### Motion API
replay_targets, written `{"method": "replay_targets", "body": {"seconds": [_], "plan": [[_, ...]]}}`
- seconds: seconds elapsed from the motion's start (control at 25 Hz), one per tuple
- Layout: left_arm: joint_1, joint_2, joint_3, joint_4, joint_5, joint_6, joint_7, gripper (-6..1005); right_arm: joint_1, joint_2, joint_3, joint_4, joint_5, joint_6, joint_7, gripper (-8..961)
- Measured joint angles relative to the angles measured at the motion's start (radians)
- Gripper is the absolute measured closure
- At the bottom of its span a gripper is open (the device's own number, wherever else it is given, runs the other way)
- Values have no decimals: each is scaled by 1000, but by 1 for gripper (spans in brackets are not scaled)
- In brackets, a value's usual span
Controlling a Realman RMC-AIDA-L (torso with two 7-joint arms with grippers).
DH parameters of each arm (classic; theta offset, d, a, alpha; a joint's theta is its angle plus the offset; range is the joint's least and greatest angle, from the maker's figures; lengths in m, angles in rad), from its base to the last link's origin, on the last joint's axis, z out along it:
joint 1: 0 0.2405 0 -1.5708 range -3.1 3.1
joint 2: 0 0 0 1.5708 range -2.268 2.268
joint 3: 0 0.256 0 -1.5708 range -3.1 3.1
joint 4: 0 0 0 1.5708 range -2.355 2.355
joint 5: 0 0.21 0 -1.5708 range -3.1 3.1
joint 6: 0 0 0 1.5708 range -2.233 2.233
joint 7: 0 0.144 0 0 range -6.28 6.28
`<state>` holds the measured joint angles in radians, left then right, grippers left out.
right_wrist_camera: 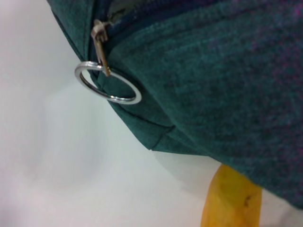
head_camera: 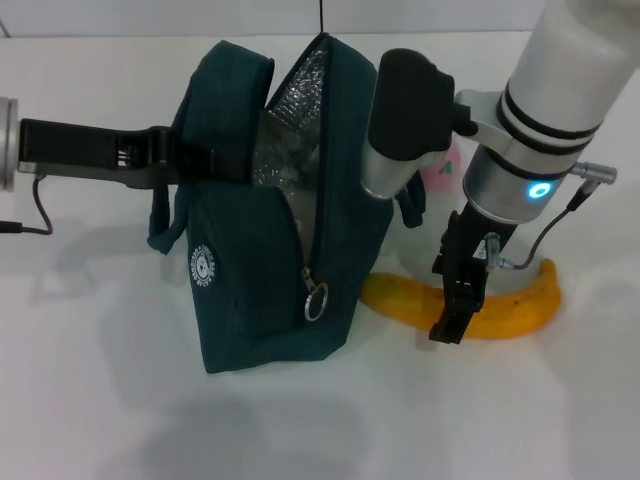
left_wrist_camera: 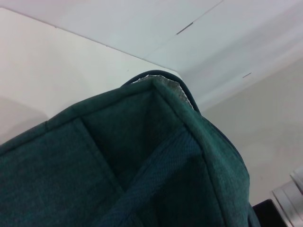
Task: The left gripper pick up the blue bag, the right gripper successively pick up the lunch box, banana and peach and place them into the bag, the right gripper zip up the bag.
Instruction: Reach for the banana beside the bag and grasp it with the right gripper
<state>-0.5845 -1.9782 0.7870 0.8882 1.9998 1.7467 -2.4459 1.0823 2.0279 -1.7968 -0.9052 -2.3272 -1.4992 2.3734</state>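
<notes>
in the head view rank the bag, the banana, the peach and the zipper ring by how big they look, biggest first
1. The bag, by far the largest.
2. The banana, partly hidden by the right gripper.
3. The peach, unsure: mostly hidden behind the right arm.
4. The zipper ring, smallest.

Bright even light, soft shadows, perhaps slight wrist-view blur.

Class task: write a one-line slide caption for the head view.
Right gripper reaches the banana beside the open bag.

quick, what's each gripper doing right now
left gripper: shut on the blue bag, at its handle side.
right gripper: low over the banana; cannot tell whether open or shut.
</notes>
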Motion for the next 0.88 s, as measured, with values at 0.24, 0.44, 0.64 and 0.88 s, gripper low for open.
{"method": "replay_targets", "body": {"seconds": [0.24, 0.44, 0.64, 0.88], "plan": [[5, -1, 0, -1, 3, 0, 0, 962, 3, 0, -23, 12, 15, 16, 4, 85], [6, -1, 0, -1, 5, 1, 1, 962, 3, 0, -68, 12, 17, 35, 24, 108], [6, -1, 0, -2, 5, 1, 1, 962, 2, 0, -82, 13, 15, 44, 28, 146], [5, -1, 0, -2, 5, 1, 1, 962, 2, 0, -81, 14, 9, 48, 29, 193]]}}
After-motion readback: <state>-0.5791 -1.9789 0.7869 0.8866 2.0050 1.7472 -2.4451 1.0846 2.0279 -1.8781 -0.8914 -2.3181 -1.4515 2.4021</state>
